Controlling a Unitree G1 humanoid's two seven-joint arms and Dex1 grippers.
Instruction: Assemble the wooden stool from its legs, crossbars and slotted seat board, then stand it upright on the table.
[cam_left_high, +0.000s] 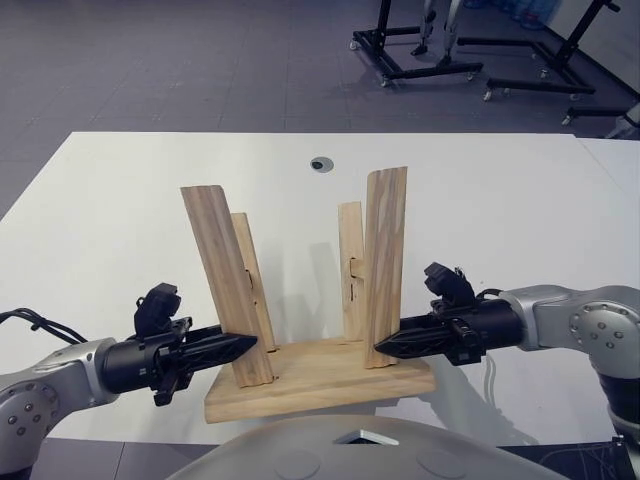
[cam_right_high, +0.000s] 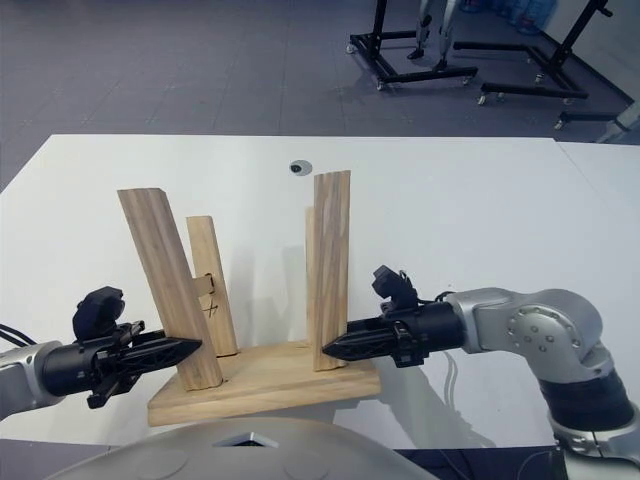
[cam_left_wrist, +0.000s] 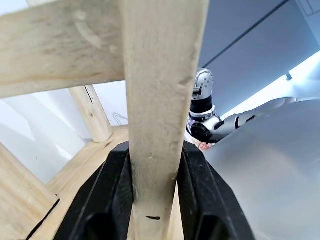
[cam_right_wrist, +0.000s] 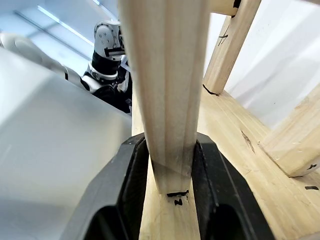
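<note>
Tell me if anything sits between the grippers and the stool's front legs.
Nothing visible does. The left gripper has its jaws on the left front leg, the right gripper on the right front leg, both above the seat board.

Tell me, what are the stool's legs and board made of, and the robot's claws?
The legs and seat board look like pale, bare wood: grain lines show, with no paint or shine. The left claw and right claw, each gripping a leg, look like matt black plastic, though painted metal is possible.
</note>
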